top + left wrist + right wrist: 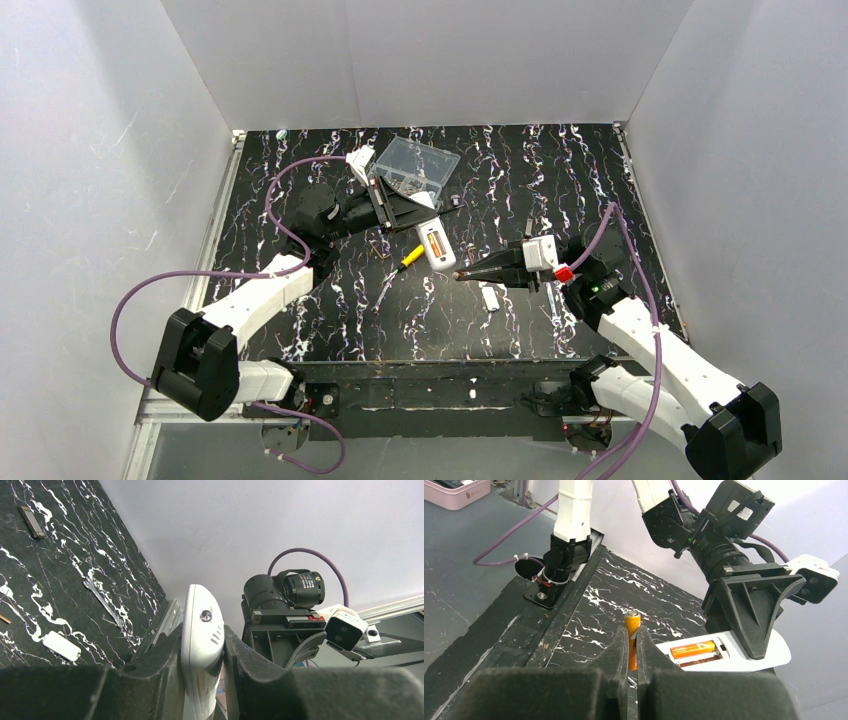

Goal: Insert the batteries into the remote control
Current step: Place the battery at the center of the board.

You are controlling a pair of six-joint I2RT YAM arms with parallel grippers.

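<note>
White walls box in black marbled counter (560,180).

Top view: left fingers (405,215) clamp remote control (434,247) mid-counter; right fingers (485,268) shut on held battery (457,275) just beside it.

Left wrist view: remote pinched by broad faces only; sideways push likely twists it loose.

Right wrist view: held battery stands upright, seated battery (693,650) lies flat in bay. Angle mismatch may jam insertion or dislodge seated one.

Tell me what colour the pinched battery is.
The battery is orange; the right wrist view shows it best.
</note>
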